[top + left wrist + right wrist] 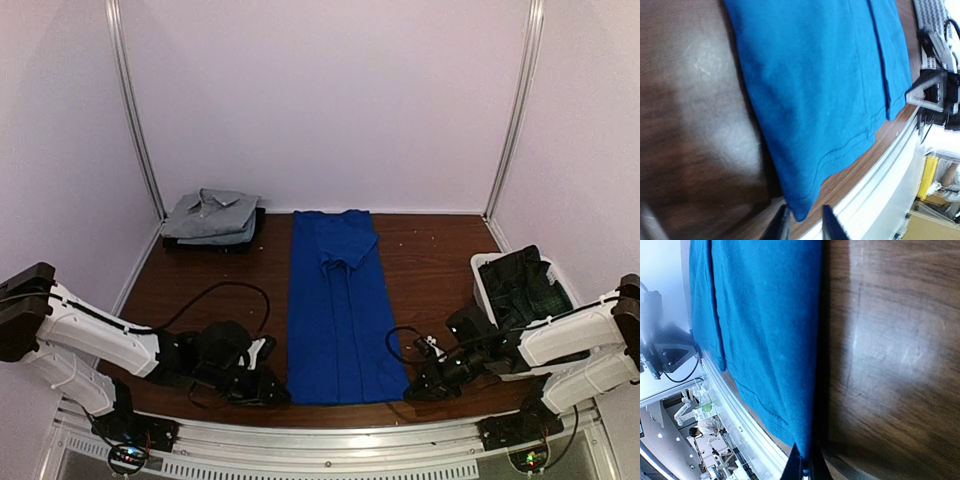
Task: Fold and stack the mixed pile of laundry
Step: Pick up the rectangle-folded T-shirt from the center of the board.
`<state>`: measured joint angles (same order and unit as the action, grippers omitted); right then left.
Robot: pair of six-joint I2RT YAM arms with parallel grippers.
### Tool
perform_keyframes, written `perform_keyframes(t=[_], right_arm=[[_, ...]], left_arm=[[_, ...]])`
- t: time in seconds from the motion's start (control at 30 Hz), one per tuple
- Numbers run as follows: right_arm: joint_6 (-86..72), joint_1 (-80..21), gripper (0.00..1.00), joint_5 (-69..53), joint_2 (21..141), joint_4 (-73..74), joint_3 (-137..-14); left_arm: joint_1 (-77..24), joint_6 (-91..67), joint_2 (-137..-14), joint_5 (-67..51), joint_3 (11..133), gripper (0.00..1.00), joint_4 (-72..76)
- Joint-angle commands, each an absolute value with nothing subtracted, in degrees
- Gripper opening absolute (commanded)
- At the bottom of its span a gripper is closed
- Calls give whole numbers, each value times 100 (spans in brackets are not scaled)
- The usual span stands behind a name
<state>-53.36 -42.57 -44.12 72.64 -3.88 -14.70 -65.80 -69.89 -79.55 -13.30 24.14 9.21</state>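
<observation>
Blue garment [340,310]: left pincer [805,226] straddles corner, right pincer [803,469] grips corner.

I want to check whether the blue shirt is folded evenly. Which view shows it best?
The top external view: the whole blue shirt lies there as one long strip. The left wrist view shows only its near left corner and hem; the right wrist view only its near right edge and corner.

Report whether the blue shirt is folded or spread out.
Partly folded: the blue shirt lies as a long narrow strip, sides and a sleeve turned inward, not yet folded crosswise.
</observation>
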Motion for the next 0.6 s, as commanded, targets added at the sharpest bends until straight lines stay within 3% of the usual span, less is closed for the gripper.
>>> perform_keyframes(t=[0.0,0.17,0.37,0.47,0.57], right_arm=[[-5186,-4315,0,-4334,7412,-123,-1622],[-5049,-4413,0,-4382,7325,189,-1674],[-4781,-4684,1,-4313,7002,874,-1972],[-4483,-4672,33,-4138,6777,1483,-2130],[-4129,-4659,42,-3617,6437,2303,-2489]], left_arm=[[-6644,-6780,-8065,-1477,2648,30,873],[-6645,-7135,-7496,-1063,2225,32,928],[-6639,-6631,-7224,-595,2612,33,-802],[-6642,-6115,-7355,-503,2944,34,-1453],[-6663,-5442,-7353,-219,3372,36,-2075]])
